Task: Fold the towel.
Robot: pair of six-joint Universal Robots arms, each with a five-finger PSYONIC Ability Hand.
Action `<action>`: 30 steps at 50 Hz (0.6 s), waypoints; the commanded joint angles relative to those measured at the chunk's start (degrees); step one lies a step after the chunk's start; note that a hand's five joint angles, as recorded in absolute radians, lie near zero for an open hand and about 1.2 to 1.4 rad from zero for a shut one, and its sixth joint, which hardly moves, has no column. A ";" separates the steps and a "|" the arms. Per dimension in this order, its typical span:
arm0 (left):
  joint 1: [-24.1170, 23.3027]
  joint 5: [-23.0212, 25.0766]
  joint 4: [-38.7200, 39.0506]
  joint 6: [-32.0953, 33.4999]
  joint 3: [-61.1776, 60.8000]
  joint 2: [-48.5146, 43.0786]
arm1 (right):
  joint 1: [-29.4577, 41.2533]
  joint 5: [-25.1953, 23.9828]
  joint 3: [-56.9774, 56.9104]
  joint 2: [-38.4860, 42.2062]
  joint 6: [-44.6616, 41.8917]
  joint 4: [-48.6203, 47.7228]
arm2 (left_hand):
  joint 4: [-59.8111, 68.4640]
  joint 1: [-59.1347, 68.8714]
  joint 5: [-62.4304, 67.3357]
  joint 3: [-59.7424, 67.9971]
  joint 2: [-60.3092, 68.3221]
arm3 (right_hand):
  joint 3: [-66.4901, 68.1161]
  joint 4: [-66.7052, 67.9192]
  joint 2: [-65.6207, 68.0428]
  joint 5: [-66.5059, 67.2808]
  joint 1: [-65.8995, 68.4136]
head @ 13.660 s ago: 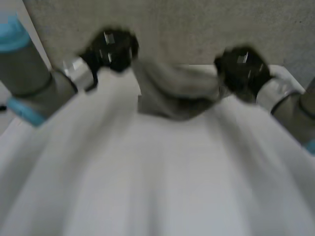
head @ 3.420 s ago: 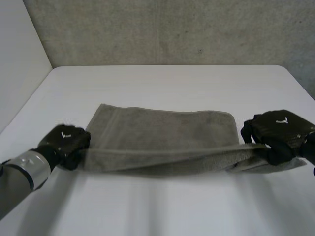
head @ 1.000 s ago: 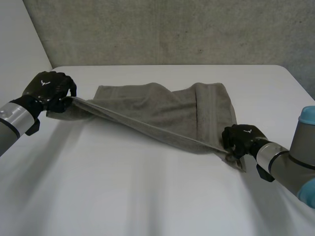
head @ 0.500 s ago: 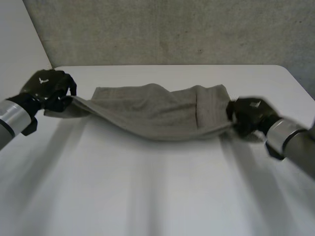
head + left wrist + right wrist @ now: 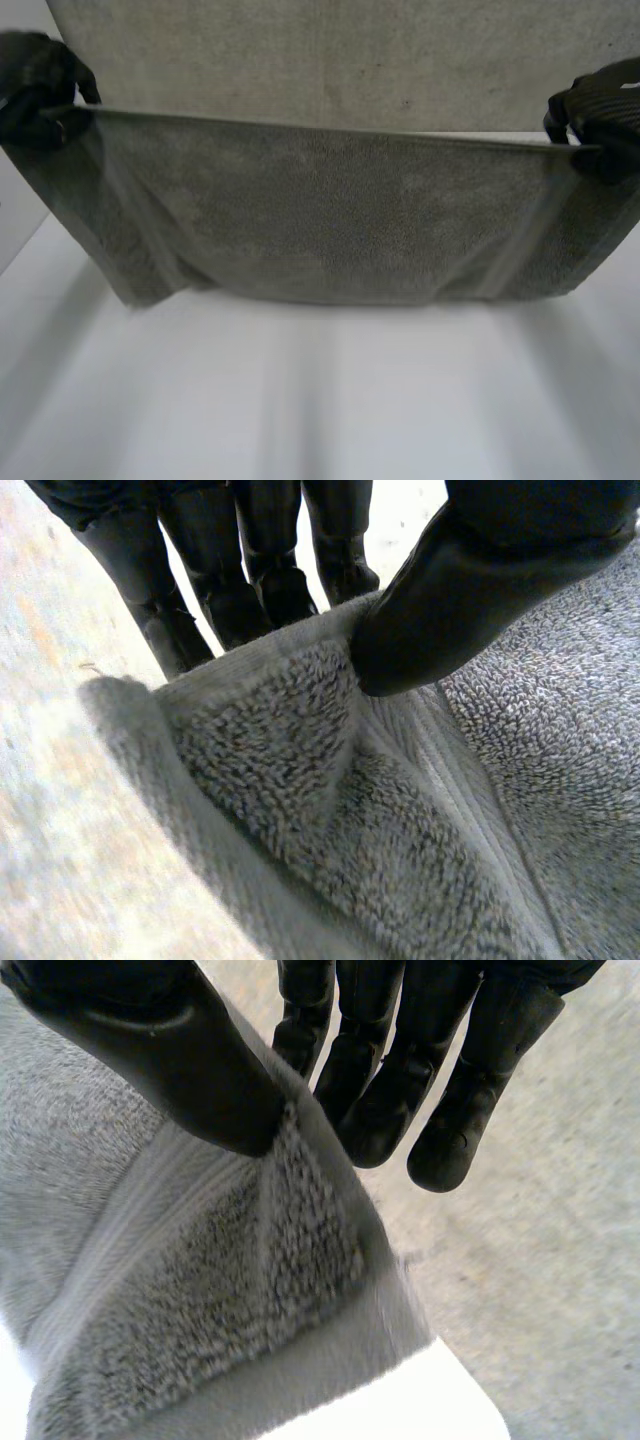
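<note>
Grey towel point(image 5: 330, 220) hangs between left robot hand point(image 5: 40, 85) and right robot hand point(image 5: 605, 110), each pinching a top corner, so lower both level onto the bench point(image 5: 320, 400).

Head view. The grey towel point(image 5: 330, 220), pinched taut between the left hand point(image 5: 35, 90) at upper left and the right hand point(image 5: 600, 115) at upper right, curtains the middle band. Open white table point(image 5: 320, 400) occupies the lower half; a gap under the towel's hem is possible but cannot be confirmed.

Left robot hand point(image 5: 35, 88) cut off at edge, far table point(image 5: 320, 400) apparently behind towel point(image 5: 330, 220)
</note>
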 commanded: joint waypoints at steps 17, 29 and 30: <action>-10.62 -8.89 -0.58 -0.75 44.85 -33.19 | 12.90 8.07 -38.15 29.18 3.12 -23.35 | 2.20 5.43 2.84 2.68 2.87 | 3.55 3.18 4.29 2.93 3.51; -13.08 -9.16 10.04 -12.34 44.35 -30.02 | 12.11 5.96 -31.58 24.26 18.42 -32.58 | 2.20 5.43 2.84 2.68 2.87 | 3.55 3.18 4.29 2.93 3.51; -13.08 -9.16 10.05 -12.35 44.33 -30.02 | 12.11 5.96 -31.56 24.26 18.41 -32.58 | 2.20 5.43 2.84 2.68 2.87 | 3.55 3.18 4.29 2.93 3.51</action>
